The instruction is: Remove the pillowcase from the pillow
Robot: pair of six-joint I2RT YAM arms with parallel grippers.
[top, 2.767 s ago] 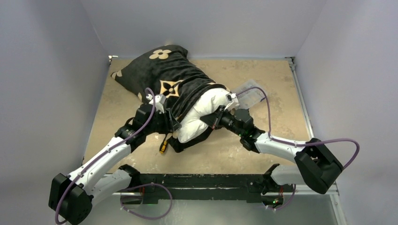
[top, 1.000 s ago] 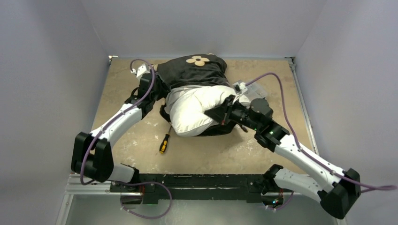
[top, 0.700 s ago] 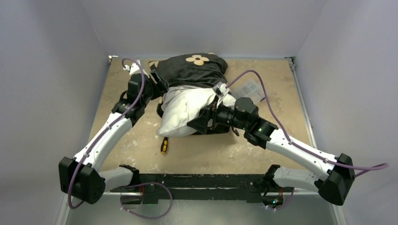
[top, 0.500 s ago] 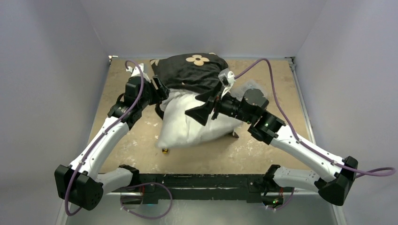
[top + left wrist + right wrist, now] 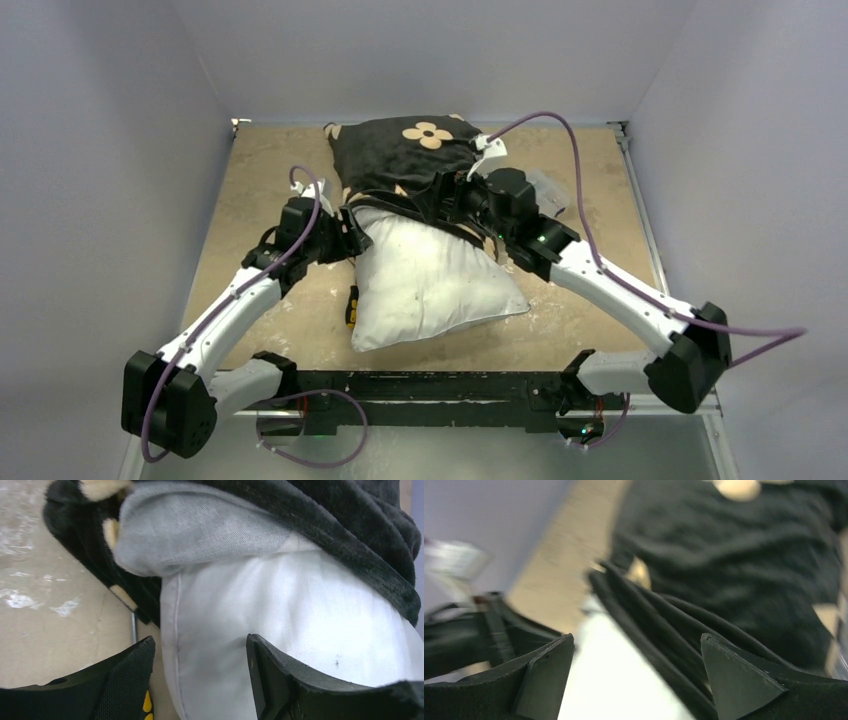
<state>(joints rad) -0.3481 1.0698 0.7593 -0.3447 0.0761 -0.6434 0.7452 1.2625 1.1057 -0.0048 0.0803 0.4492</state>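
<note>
The white pillow (image 5: pixel 430 285) lies mid-table with most of it out of the black pillowcase (image 5: pixel 405 160), which is bunched over its far end. My left gripper (image 5: pixel 358 238) sits at the pillow's left edge. In the left wrist view that gripper (image 5: pixel 200 645) stands open astride the pillow's seamed edge (image 5: pixel 300 605), below the pillowcase's turned-out grey lining (image 5: pixel 200 535). My right gripper (image 5: pixel 440 197) hovers over the cover's mouth. There it (image 5: pixel 637 637) is wide open above the black folds (image 5: pixel 734 555) and the pillow (image 5: pixel 614 680), holding nothing.
A yellow-handled screwdriver (image 5: pixel 350 305) lies on the table, partly under the pillow's left side, its handle (image 5: pixel 146 707) close to my left finger. A clear plastic item (image 5: pixel 548 192) lies at the back right behind the right arm. Grey walls enclose the table.
The pillow slid toward the near edge, further out of the pillowcase. My right gripper let go of it, opened wide and moved back to the cover's mouth. My left gripper came nearer along the pillow's left edge.
</note>
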